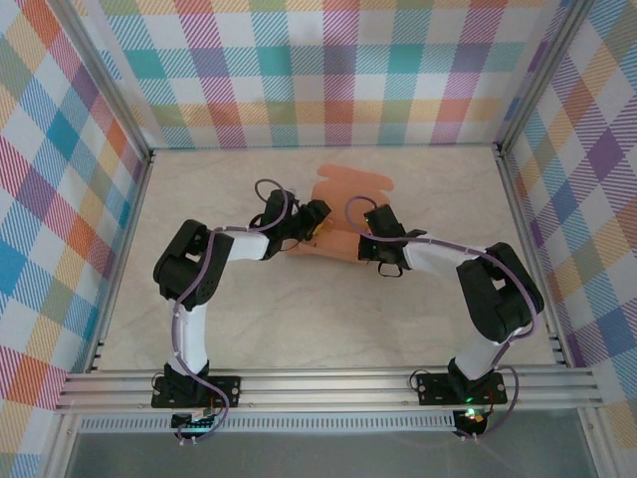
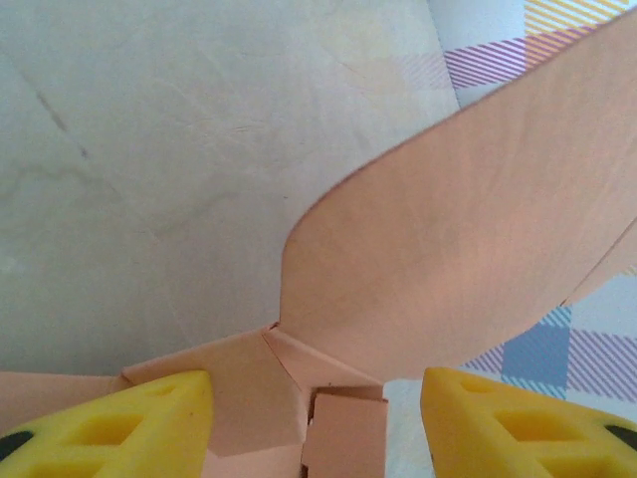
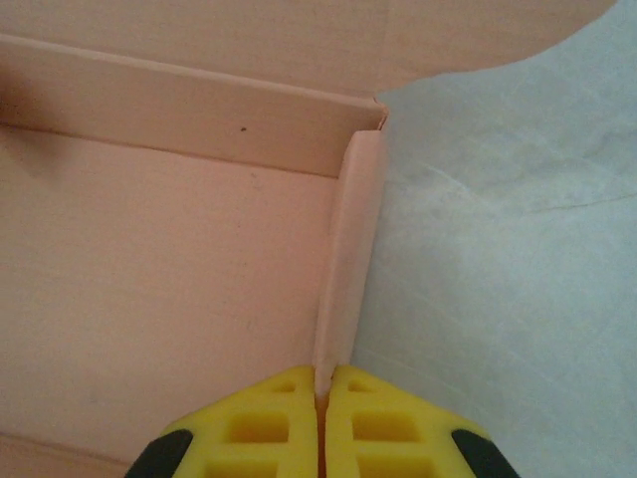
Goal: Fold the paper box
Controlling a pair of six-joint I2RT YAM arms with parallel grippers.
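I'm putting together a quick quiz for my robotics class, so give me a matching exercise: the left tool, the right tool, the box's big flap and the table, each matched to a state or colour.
Column one:
1. left tool
2. right tool
3. flap
4. table

Column two:
A. pale, marbled
B. shut on a side wall of the box
C. jaws apart
D. salmon, rounded edge

Pairs: 1-C, 2-B, 3-D, 4-A
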